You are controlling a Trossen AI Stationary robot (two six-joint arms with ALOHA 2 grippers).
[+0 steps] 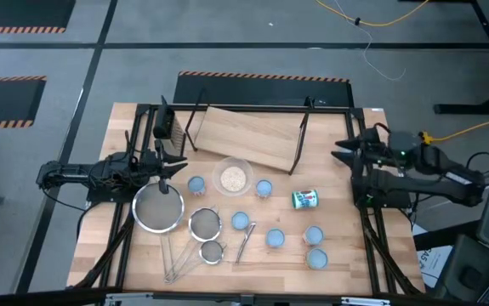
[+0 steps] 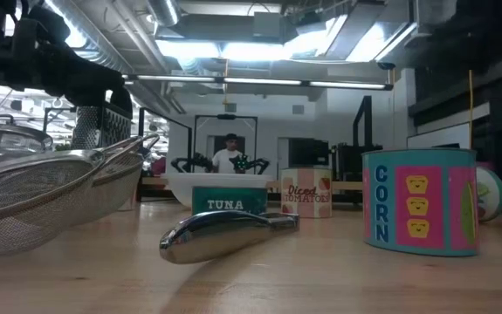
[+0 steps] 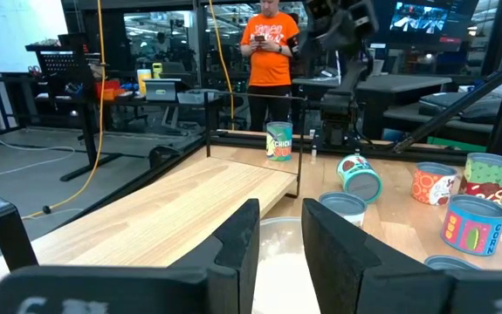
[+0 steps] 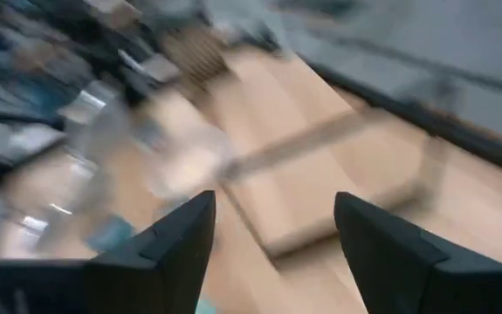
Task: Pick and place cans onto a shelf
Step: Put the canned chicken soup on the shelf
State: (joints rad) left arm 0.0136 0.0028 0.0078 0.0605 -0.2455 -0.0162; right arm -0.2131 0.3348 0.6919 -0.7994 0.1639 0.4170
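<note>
Cans (image 1: 274, 237) sit loose on the tabletop (image 1: 346, 255), none on the shelf (image 1: 248, 136) yet. Six stand upright w/ pale blue tops showing, spread from near the clear bowl (image 1: 232, 177) out toward the front right corner. One more, the tipped can (image 1: 304, 199), lies on its side w/ green-white label up, just right of the bowl and close to the right arm. Shelf stands at the back of the table, board bare.

So the job looks barely begun: this is the reach-for-the-first-can step, I'd say.

Right gripper (image 4: 272, 240) hovers at the table's right edge beside the shelf's end, fingers spread wide, nothing between them. Its own cam is smeared, so prob. mid-swing, though I can't be sure. Left gripper (image 3: 278, 253) hangs over the left side near the big strainer (image 1: 158, 209), fingers partly apart w/ nothing in them, pointing across the shelf board.

Next move calls for the right arm to drop onto a can. The tipped one needs a grip across its round body; the upright ones nearby look easier.
</note>
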